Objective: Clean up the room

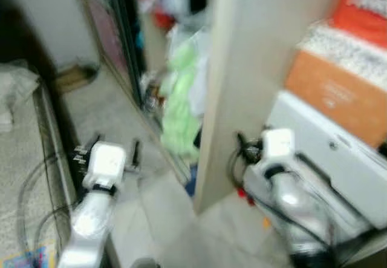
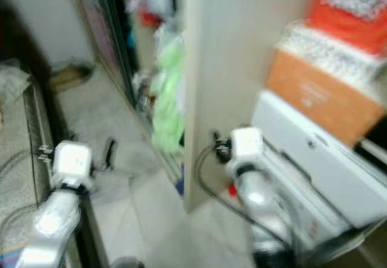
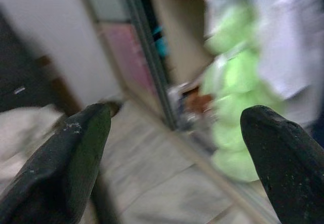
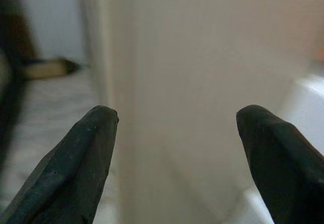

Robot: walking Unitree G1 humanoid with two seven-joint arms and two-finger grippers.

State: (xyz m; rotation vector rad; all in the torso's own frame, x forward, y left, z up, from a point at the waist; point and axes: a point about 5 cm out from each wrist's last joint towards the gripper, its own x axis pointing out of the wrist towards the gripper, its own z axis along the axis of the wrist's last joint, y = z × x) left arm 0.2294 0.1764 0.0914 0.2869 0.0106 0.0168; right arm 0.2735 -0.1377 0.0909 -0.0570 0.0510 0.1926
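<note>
The head views are blurred. A heap of light green clothing point(image 1: 181, 104) spills from an open wardrobe beside a tall beige panel point(image 1: 242, 68). My left gripper point(image 3: 174, 133) is open and empty, held high over the tiled floor, with the green clothes point(image 3: 235, 97) ahead of its fingers point(image 3: 71, 158). My right gripper point(image 4: 174, 133) is open too, nothing between its fingers point(image 4: 81, 153), and it faces the beige panel point(image 4: 202, 82) close up. Both silver arms show in the left eye view, the left arm point(image 1: 97, 189) over the floor and the right arm point(image 1: 284, 183) by the panel.
A white box point(image 1: 326, 147) carries an orange box point(image 1: 338, 92) and a patterned bundle at the right. A bed edge with pale bedding point(image 1: 18, 86) lies at the left, with cables beside it. A brown item point(image 1: 75, 77) rests on the tiled floor point(image 1: 109, 117) by the far wall.
</note>
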